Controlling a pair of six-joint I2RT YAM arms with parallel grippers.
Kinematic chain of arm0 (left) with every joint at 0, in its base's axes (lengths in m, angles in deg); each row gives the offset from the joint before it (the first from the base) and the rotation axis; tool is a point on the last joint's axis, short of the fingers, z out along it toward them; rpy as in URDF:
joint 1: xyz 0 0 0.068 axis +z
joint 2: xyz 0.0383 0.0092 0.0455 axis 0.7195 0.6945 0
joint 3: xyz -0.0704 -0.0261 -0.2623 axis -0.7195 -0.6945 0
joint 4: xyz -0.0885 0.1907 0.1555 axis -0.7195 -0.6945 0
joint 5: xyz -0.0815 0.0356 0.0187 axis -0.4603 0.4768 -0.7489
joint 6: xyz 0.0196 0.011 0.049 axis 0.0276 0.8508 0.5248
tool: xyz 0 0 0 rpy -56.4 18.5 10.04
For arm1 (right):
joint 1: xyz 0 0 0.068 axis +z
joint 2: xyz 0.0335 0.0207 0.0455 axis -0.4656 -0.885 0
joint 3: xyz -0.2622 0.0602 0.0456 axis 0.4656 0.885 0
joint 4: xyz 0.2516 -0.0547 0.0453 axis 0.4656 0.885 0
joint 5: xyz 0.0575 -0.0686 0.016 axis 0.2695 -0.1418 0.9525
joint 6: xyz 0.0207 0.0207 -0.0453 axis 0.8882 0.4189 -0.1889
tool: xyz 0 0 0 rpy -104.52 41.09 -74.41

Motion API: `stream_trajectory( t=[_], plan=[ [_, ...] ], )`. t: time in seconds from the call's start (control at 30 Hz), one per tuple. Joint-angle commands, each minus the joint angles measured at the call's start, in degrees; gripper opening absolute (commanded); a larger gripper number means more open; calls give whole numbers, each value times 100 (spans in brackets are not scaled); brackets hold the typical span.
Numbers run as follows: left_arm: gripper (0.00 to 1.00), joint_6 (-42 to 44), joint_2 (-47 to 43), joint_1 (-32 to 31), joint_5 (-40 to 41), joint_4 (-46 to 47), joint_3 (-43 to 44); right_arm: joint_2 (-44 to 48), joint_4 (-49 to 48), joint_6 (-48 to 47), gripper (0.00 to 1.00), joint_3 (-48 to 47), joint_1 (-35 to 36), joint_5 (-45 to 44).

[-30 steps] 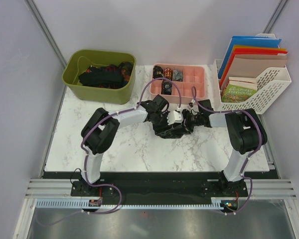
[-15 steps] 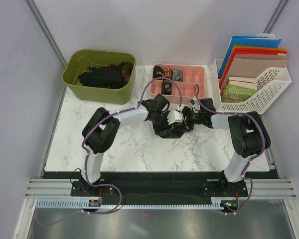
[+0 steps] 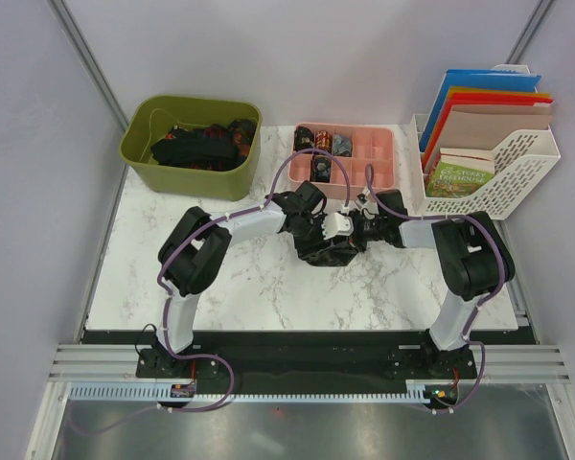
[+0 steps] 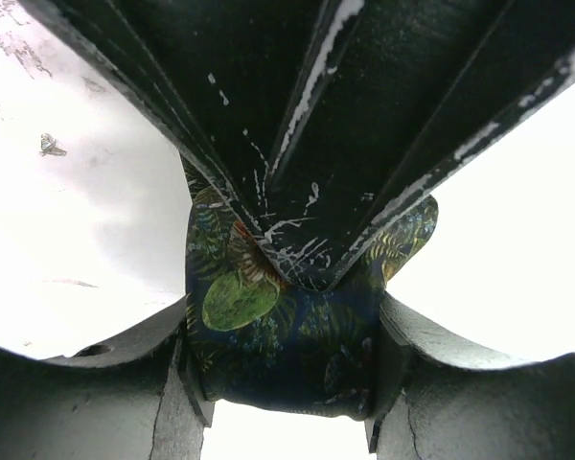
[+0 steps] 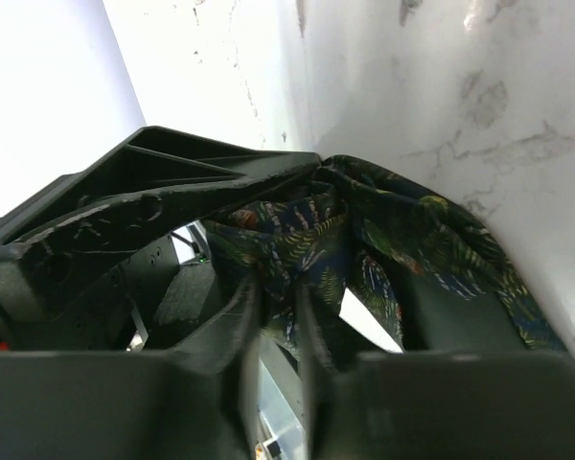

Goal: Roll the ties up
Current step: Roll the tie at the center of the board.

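Note:
A tie (image 3: 318, 251), dark with a green leaf print, lies bunched at the middle of the marble table. In the left wrist view its rolled part (image 4: 287, 335) spans the gap between both fingers of my left gripper (image 4: 283, 379), which is shut on it. My right gripper (image 3: 362, 230) meets the left gripper (image 3: 339, 228) from the right. In the right wrist view its fingers stand close together with a fold of the tie (image 5: 297, 240) pinched at the right gripper (image 5: 278, 311). More ties (image 3: 196, 144) fill the green bin, and rolled ties (image 3: 322, 141) sit in the pink tray.
The green bin (image 3: 144, 158) stands at the back left. A pink compartment tray (image 3: 379, 158) is behind the grippers. A white file rack (image 3: 517, 177) with books and folders is at the back right. Purple cables loop over both arms.
My right gripper has shifted a little left toward the left gripper and its jaws have narrowed onto the tie fabric. The left gripper has held still.

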Motion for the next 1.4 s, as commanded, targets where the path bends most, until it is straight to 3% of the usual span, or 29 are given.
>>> stream_trajectory(
  t=[0.0,0.17,0.33,0.53,0.93,1.07,1.13,1.23,1.37],
  plan=[
    [14,154,132,25,227,-314,36,-173,346,-446,12,-126,-17,-489],
    [28,110,-79,25,51,-445,273,-392,995,-912,0,-311,-79,-832],
    [41,66,-229,25,-274,-603,615,-524,1348,-1158,0,-373,-132,-1104],
    [49,-30,-229,-11,-687,-639,801,-612,1664,-1404,0,-496,-158,-1359],
    [53,-338,-167,-55,-864,-569,845,-577,1999,-1800,0,-435,-167,-1553],
    [44,-583,-272,-72,-837,-306,687,-472,1780,-1765,0,-355,-176,-1317],
    [35,-584,-255,-90,-723,-191,573,-401,1665,-1730,7,-373,-176,-1106],
    [26,-584,-308,-98,-521,37,274,-261,1656,-1625,25,-408,-184,-939],
    [21,-829,-387,-90,-213,467,10,-68,1831,-1519,49,-391,-228,-754]
  ],
)
